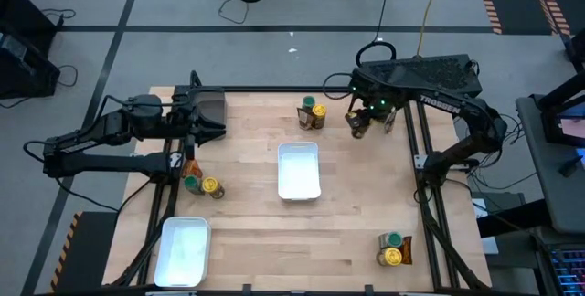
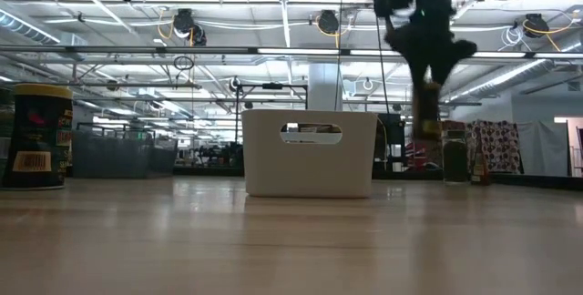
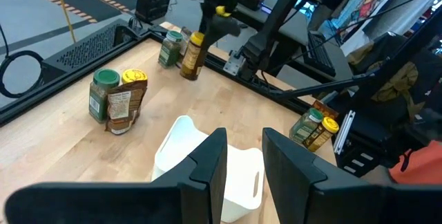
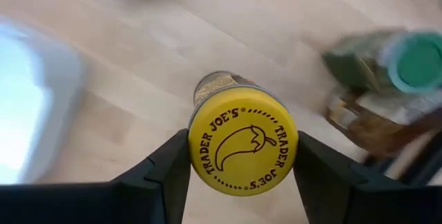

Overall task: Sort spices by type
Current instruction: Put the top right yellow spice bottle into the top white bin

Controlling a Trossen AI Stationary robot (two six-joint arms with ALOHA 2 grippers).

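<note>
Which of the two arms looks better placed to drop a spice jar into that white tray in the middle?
The right. Its hand already grips a yellow-lidded jar at the lid, lifted off the table near the middle tray. The left hand waits high over the table's left edge, empty.

Pale wood table (image 1: pixel 347 232): two white trays (image 1: pixel 299 170), spice jars (image 1: pixel 392 248), perhaps packets.

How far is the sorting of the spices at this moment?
Nothing looks sorted yet: both white trays look empty, and mixed yellow-lid and green-lid jars stand in clusters at the left edge, far edge and near right corner. In hand: the right hand grips one yellow-lid jar, lifted off the table. The left hand waits, empty. Almost everything remains.
</note>
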